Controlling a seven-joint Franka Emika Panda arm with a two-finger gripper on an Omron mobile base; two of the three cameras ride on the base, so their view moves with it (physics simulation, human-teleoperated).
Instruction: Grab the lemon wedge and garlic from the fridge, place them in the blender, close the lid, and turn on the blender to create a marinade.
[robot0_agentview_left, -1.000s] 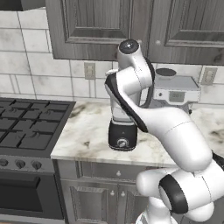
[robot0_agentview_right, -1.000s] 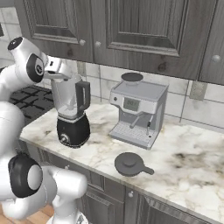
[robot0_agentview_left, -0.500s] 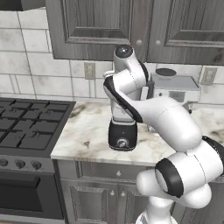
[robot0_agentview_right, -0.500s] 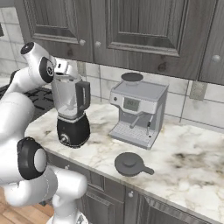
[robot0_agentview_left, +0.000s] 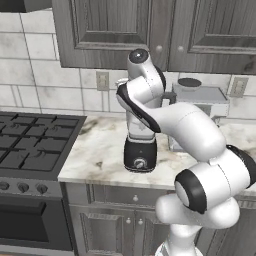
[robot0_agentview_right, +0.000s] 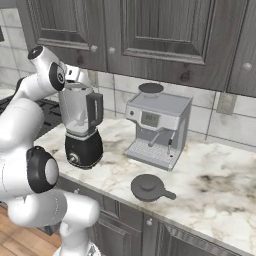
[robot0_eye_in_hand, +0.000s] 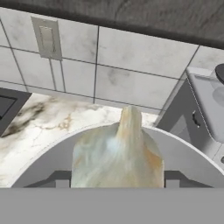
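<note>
right now my tool (robot0_eye_in_hand: 117, 186) is clenched on the garlic (robot0_eye_in_hand: 117, 151), held directly above the open mouth of the blender (robot0_agentview_right: 80, 127) so the bulb can fall straight into the jar. the lid (robot0_agentview_right: 148, 187) lies on the tabletop (robot0_agentview_right: 210, 190) to the right of the blender, in front of the coffee machine (robot0_agentview_right: 157, 130), left off so the jar stays open. my own arm covers most of the jar from the left side. my fingertips are cut off behind the bulb, and i cannot make out whether a lemon wedge lies inside the jar.
</note>
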